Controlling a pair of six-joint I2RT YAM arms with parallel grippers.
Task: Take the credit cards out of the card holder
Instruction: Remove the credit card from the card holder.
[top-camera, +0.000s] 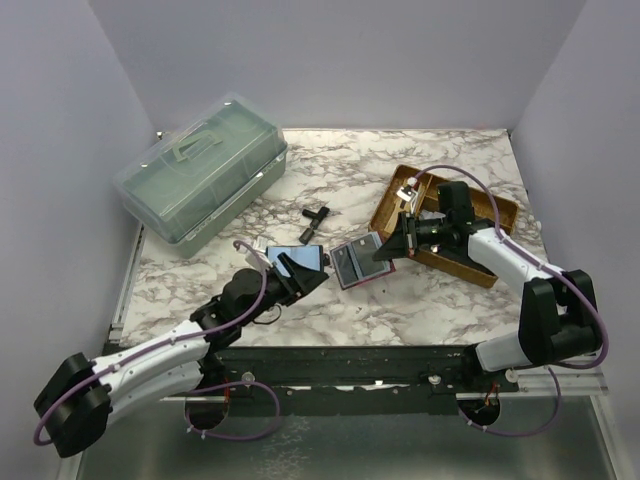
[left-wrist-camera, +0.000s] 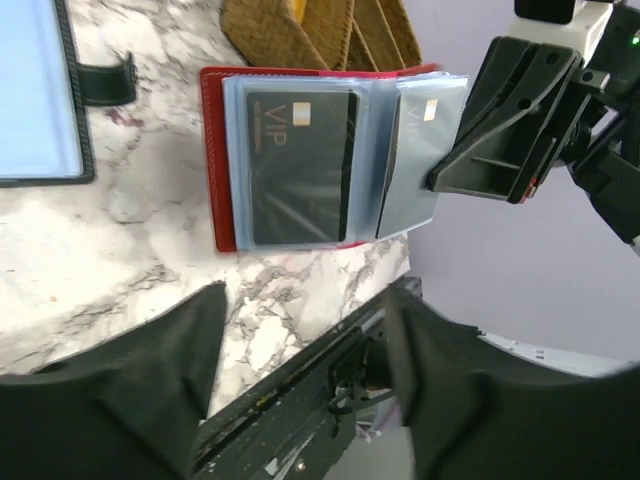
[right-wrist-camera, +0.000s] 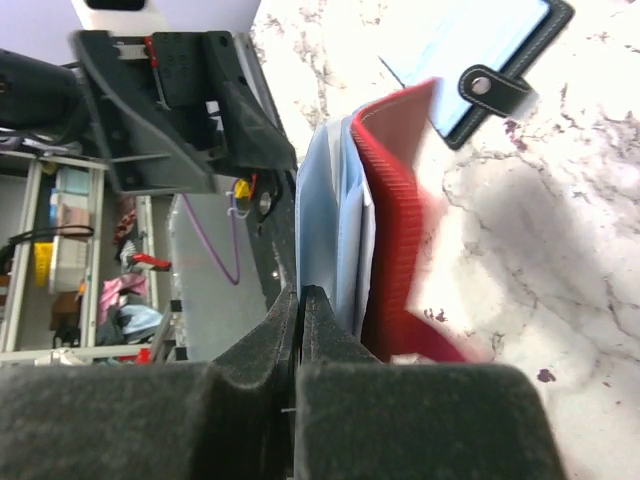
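Left wrist, red holder (left-wrist-camera: 213, 170) open, dark VIP card (left-wrist-camera: 300, 165) sleeved

Locate the marble-patterned table (top-camera: 420, 310). At its far left corner stands the translucent green plastic case with a top handle (top-camera: 200, 180). At its far right lies the brown woven tray (top-camera: 505, 205). Between them, nearer the middle, lies the small black clip (top-camera: 317, 222). In front of the clip you find the open black card holder (top-camera: 298, 257), with empty light blue sleeves (left-wrist-camera: 35, 90) in it. Just to its right lies the open red card holder (top-camera: 358, 262), with a dark card (left-wrist-camera: 300, 165) in its left sleeve and a grey card (left-wrist-camera: 420, 150) in its right sleeve. The left gripper (top-camera: 305, 278) sits over the black card holder's near edge. The right gripper (top-camera: 388, 248) meets the red card holder's right edge, between that holder and the tray.
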